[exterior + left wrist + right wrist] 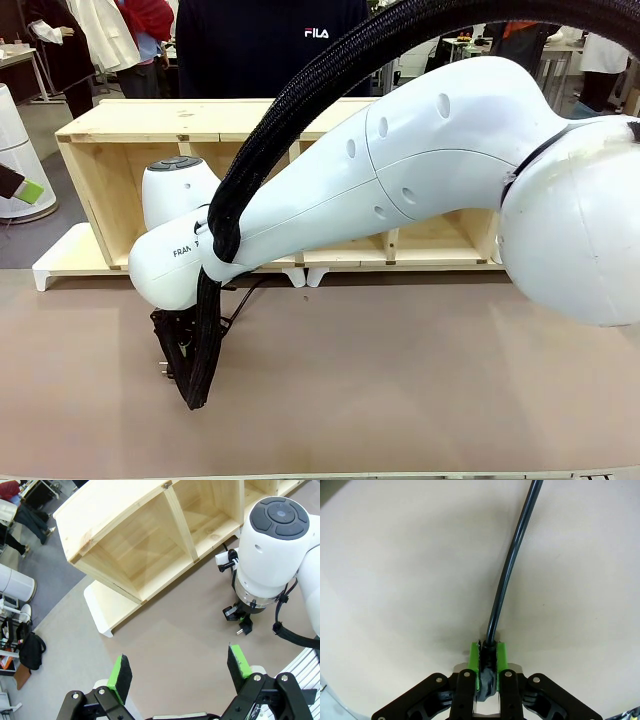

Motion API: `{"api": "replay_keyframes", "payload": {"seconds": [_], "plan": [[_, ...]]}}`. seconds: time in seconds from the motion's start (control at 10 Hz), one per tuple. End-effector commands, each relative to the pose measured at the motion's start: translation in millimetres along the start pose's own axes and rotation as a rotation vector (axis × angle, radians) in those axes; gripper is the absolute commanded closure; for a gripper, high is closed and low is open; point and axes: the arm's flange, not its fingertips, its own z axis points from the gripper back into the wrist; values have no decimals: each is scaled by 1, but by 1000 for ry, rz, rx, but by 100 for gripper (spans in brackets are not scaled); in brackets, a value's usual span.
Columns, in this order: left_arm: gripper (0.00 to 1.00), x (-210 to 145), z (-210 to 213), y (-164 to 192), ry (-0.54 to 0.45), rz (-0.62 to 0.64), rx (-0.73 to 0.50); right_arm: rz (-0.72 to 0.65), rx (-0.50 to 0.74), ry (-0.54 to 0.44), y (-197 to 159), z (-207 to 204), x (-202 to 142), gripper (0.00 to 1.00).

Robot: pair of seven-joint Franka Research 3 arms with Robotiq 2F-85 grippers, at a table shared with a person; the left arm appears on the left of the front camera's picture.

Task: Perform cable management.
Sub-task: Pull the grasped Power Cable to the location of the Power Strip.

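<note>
Brown bench (420,390): right pincer (488,648) clamped on the thin black flexible cable (512,565), left pincer (179,667) open and empty. With a hard pull the cable could slip out.

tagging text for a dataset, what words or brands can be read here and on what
"FILA": white letters on the person's dark top.
"FRAN": on the white robot arm, the rest hidden by the black ribbed hose.
Marks on the dark round button cap: too small to read.

White "FILA" stands on the person's dark top (262,40), far beyond the right gripper (488,650), and "FRAN" on the white arm link (165,262) directly above it.
</note>
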Motion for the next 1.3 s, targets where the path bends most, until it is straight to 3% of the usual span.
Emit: {"api": "replay_keyframes", "payload": {"seconds": [0.0,0.4,0.9,1.2], "plan": [[0,1,0,0,-5,9,-1,8,5,-1,-11,12,-25,85],[0,1,0,0,-5,9,-1,18,-19,-69,-35,43,-67,85],[0,1,0,0,-5,9,-1,249,-110,-68,-118,81,-82,85],[0,1,0,0,-5,9,-1,274,-127,-76,-170,98,-89,85]]}}
